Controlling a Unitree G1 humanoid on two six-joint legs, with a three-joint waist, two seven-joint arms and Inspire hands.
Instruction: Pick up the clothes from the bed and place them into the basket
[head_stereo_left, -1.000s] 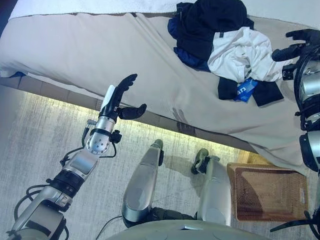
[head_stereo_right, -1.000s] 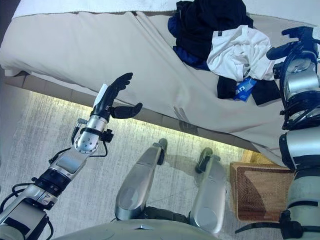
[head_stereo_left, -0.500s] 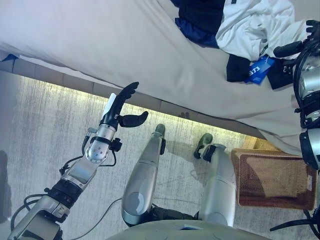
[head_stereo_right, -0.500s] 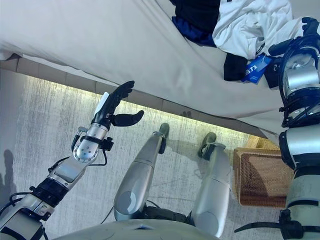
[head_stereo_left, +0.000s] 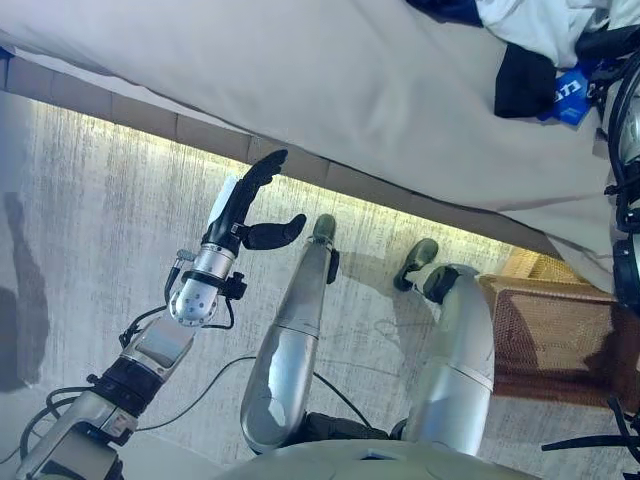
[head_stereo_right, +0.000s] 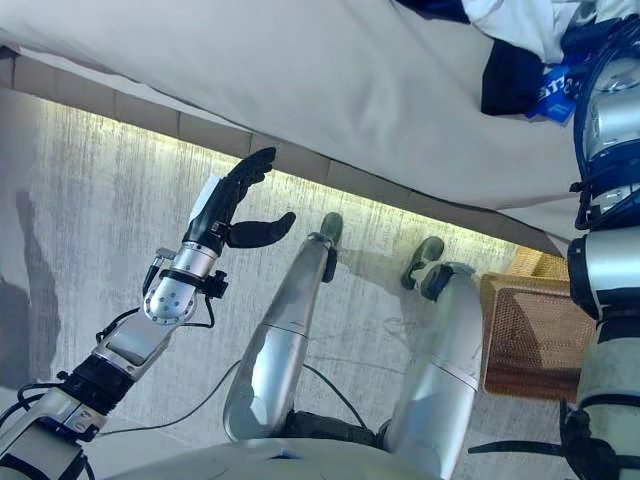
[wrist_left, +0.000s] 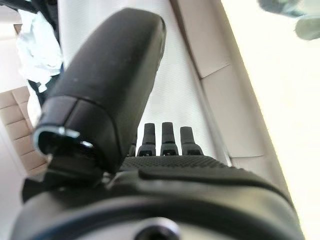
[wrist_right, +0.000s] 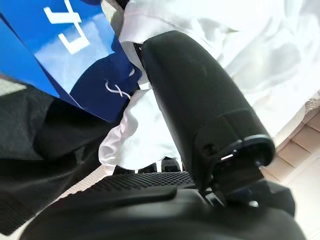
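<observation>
The camera has tilted down; only the right wrist view shows the right hand (wrist_right: 200, 130) in the clothes (wrist_right: 260, 55), grip unclear.

bed (head_stereo_left: 330, 90): 1; basket (head_stereo_left: 560, 335): 1; clothes pile (head_stereo_right: 520, 50): 1; robot hands: 2

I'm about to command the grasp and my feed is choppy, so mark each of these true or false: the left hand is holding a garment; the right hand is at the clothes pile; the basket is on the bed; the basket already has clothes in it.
1. The left hand is holding a garment. False: its fingers are straight and it holds nothing, over the floor in front of the bed.
2. The right hand is at the clothes. True: white and dark cloth lies right by its thumb.
3. The basket is on the bed. False: it stands on the floor beside the bed.
4. The basket already holds clothes. False: what shows of its inside is bare.
</observation>
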